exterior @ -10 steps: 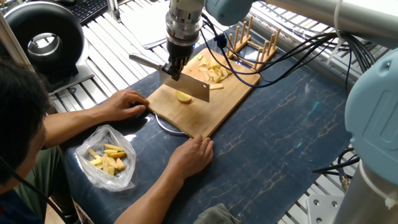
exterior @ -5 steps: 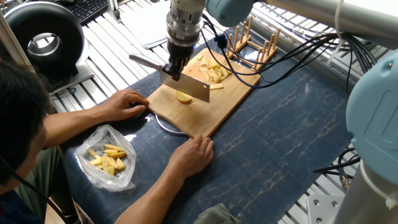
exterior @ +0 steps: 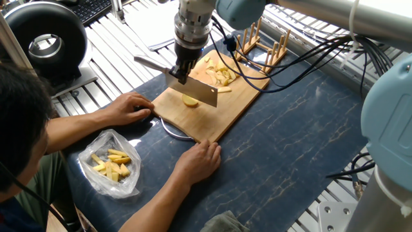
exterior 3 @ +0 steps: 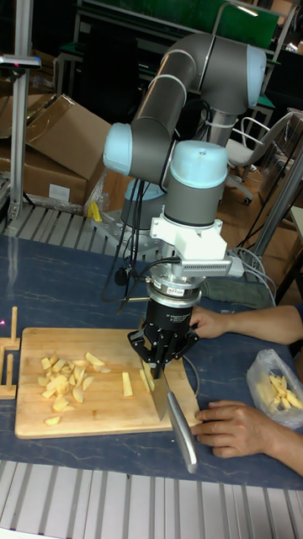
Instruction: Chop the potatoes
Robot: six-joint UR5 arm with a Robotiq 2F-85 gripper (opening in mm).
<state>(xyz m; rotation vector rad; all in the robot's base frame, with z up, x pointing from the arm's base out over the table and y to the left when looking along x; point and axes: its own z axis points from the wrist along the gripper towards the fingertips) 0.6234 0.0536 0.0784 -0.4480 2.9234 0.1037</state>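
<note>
My gripper (exterior: 181, 69) (exterior 3: 162, 360) is shut on the spine of a cleaver (exterior: 198, 93), whose blade (exterior 3: 160, 397) points down at the wooden cutting board (exterior: 228, 109) (exterior 3: 101, 421). A pale yellow potato chunk (exterior: 190, 100) (exterior 3: 148, 376) lies right under the blade's edge. A pile of cut potato pieces (exterior: 219, 73) (exterior 3: 66, 379) sits at the board's far end. One loose slice (exterior 3: 126, 385) lies between the pile and the blade. The cleaver handle (exterior: 149, 62) (exterior 3: 183, 431) sticks out past the board's edge.
A person's two hands (exterior: 132, 106) (exterior: 198, 161) hold the board's near corners, close to the blade. A clear plastic bag (exterior: 111, 164) (exterior 3: 273, 386) with yellow pieces lies by the person. A wooden rack (exterior: 264, 42) stands behind the board. Cables (exterior: 309, 55) trail at the right.
The arm's wrist has edged slightly to the right. The cleaver, potato chunk and hands look unchanged.
</note>
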